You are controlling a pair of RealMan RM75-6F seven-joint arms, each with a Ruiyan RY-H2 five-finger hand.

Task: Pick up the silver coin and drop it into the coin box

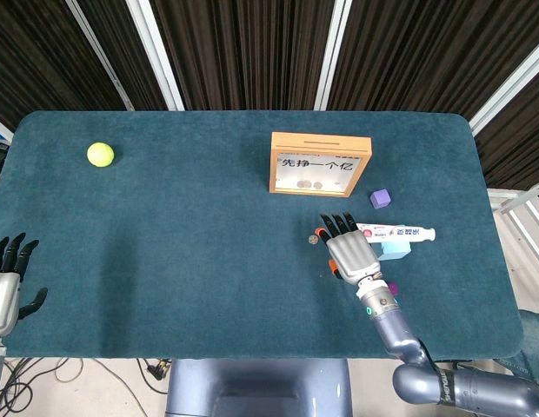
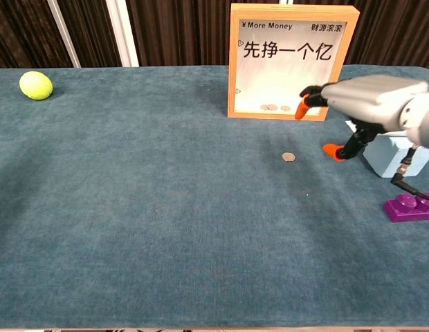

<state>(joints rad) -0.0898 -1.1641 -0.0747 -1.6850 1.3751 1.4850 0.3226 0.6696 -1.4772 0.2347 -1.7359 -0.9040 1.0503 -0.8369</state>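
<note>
- While the small round silver coin is lying flat on the dark teal felt-covered table, the right hand is hovering just beside it, on its right, holding nothing.
- Its orange-tipped black fingers are spreading apart and pointing toward the far edge of the table; in the chest view the right hand is sitting above the cloth, apart from the coin.
- From the head view the coin is showing whole beside the hand's fingertips.
- Standing upright behind the coin is the wooden-framed coin box with a white front panel and printed characters; a few coins are resting at its bottom.
- The coin box is sitting a short way from the hand.
- The left hand is waiting at the near left corner of the table, fingers spread and holding nothing.
- A white toothpaste tube is lying across a light blue block, just right of the right hand.
- A small purple cube is sitting near the box's right side.
- A purple studded brick is lying near the right arm.
- A yellow-green tennis ball is resting far off at the table's left.
</note>
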